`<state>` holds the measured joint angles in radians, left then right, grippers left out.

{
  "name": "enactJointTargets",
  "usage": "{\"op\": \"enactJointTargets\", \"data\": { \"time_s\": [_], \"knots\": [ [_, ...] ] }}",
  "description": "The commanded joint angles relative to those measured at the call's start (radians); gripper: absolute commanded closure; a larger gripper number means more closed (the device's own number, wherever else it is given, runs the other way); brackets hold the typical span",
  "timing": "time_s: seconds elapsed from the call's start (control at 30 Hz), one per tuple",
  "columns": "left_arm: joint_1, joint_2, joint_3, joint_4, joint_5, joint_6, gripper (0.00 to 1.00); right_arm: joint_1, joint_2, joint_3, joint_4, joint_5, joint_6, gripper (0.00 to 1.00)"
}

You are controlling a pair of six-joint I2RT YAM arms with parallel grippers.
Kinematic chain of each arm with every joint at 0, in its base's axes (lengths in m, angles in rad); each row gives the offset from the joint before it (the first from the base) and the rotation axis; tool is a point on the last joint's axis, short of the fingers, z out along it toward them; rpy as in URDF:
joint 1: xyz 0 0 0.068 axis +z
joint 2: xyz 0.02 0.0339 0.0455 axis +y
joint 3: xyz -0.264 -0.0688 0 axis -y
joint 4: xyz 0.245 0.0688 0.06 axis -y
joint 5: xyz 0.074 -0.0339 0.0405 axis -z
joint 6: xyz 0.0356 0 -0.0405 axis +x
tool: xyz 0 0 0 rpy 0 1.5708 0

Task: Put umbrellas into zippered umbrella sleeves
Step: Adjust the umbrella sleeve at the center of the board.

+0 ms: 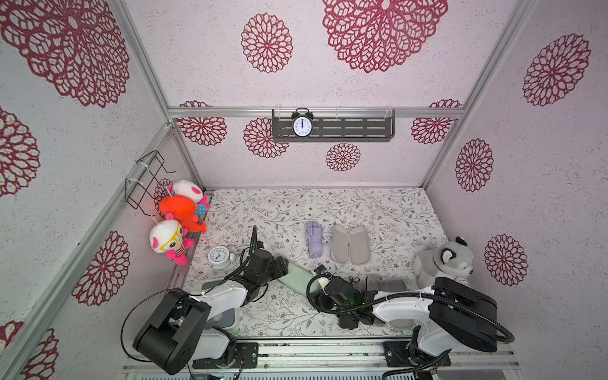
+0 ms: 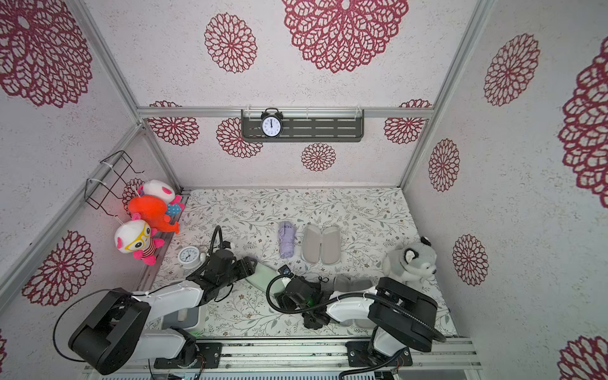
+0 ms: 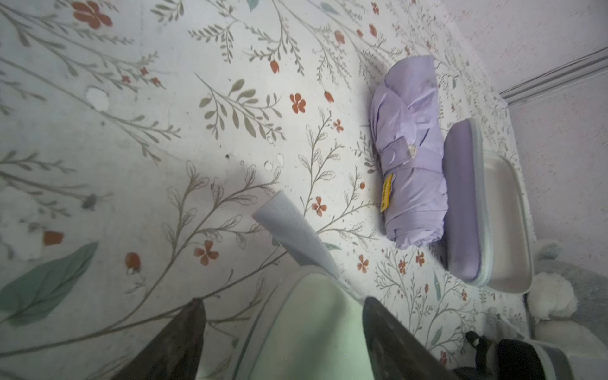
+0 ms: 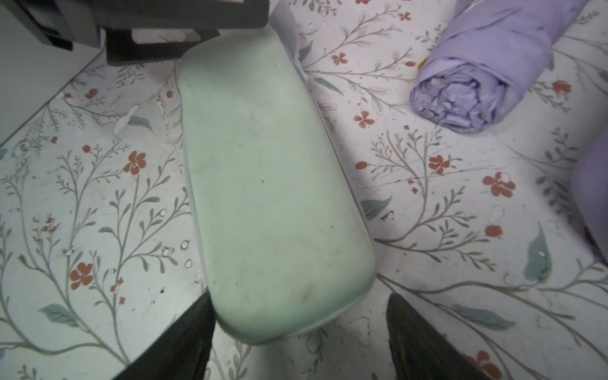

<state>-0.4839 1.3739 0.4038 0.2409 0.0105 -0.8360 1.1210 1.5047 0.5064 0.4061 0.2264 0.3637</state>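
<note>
Mint green sleeve (image 4: 273,184) lies closed on the worktop (image 1: 378,210) (contents hidden), left jaws and right jaws spread wide astride its ends, gripping nothing. Lilac sleeve (image 1: 342,245) gapes empty just beside lilac umbrella (image 1: 314,240).

A mint green sleeve (image 4: 273,184) is shown between the black fingers (image 4: 184,342) of the right gripper (image 4: 297,297); beyond it, a lilac umbrella (image 4: 487,65) on white cloth (image 4: 427,214) printed with grey-green sprigs and red flowers.

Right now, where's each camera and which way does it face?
Top views: high on the robot's side, looking down over the table; left arm, right arm show.
Left wrist: faces the lilac umbrella; left end effector straddles the mint sleeve.
Right wrist: looks along the mint sleeve; right end effector shows.
Wrist views share: mint sleeve, lilac umbrella.
</note>
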Motion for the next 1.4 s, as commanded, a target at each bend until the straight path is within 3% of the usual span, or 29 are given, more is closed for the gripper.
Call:
{"op": "enactJointTargets", "data": {
  "time_s": [0.0,0.1,0.4,0.67,0.8,0.93,1.13,1.37],
  "knots": [
    [-0.03,0.004,-0.002,0.019,0.015,0.02,0.28,-0.04,-0.049,-0.035,0.036,-0.018,0.015,0.18],
    [-0.06,0.006,-0.02,0.027,0.019,-0.004,0.41,-0.047,-0.061,-0.03,0.026,0.002,-0.012,0.18],
    [-0.15,-0.125,-0.111,-0.037,-0.02,-0.079,0.46,-0.103,-0.09,-0.05,0.08,-0.083,-0.085,0.22],
    [-0.185,-0.265,-0.128,-0.173,-0.051,-0.109,0.43,-0.14,-0.06,-0.028,0.093,-0.186,-0.082,0.25],
    [-0.166,-0.387,-0.113,-0.336,-0.186,-0.068,0.29,-0.14,-0.006,0.01,0.101,-0.205,-0.074,0.26],
    [-0.105,-0.355,-0.125,-0.217,-0.09,-0.062,0.14,-0.142,0.061,0.065,0.099,-0.202,-0.071,0.26],
    [-0.105,-0.26,-0.081,-0.218,-0.078,-0.039,0.21,-0.144,0.162,0.181,0.104,-0.289,-0.136,0.26],
    [-0.11,-0.358,-0.15,-0.251,-0.077,-0.097,0.31,-0.146,0.209,0.28,0.099,-0.283,-0.188,0.23]
  ]
}}
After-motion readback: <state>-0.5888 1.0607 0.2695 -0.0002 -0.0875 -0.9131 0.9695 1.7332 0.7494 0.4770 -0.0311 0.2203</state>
